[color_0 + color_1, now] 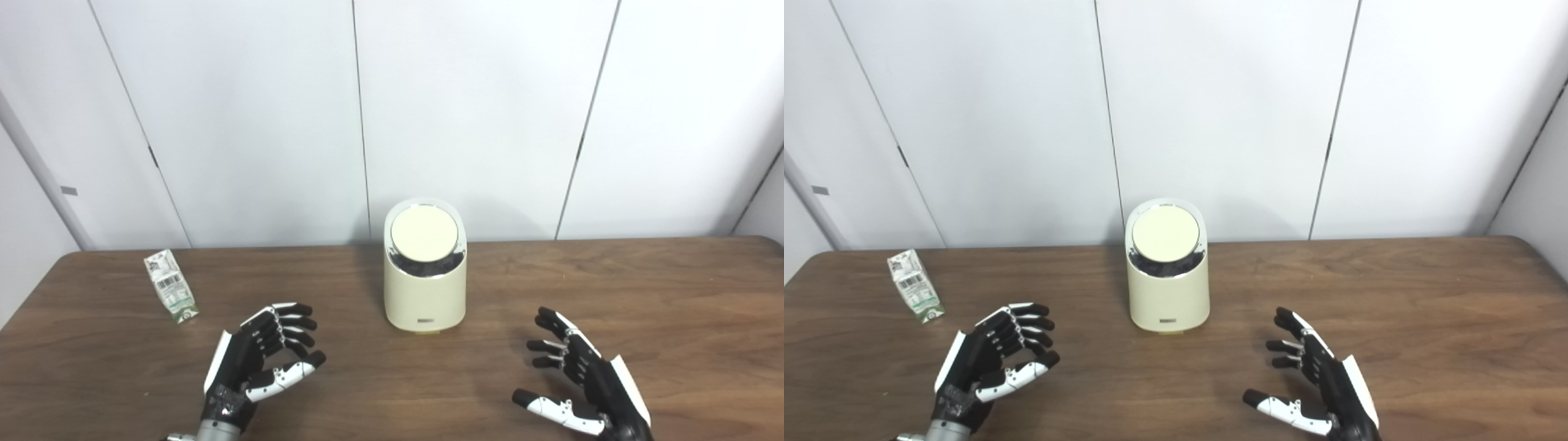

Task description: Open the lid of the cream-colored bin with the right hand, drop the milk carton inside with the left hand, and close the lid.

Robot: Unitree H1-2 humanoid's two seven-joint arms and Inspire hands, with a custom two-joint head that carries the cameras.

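A cream-colored bin (424, 288) stands upright at the middle of the brown table, its round lid (424, 233) tilted toward me with a dark gap under its front edge. A small white and green milk carton (171, 294) stands at the far left of the table. My left hand (260, 361) hovers open near the front edge, to the right of the carton and left of the bin, holding nothing. My right hand (579, 380) is open at the front right of the bin, palm turned inward, fingers spread and apart from the bin.
The wooden table (674, 294) stretches wide to the right of the bin. White wall panels (478, 110) close off the back just behind the table's far edge.
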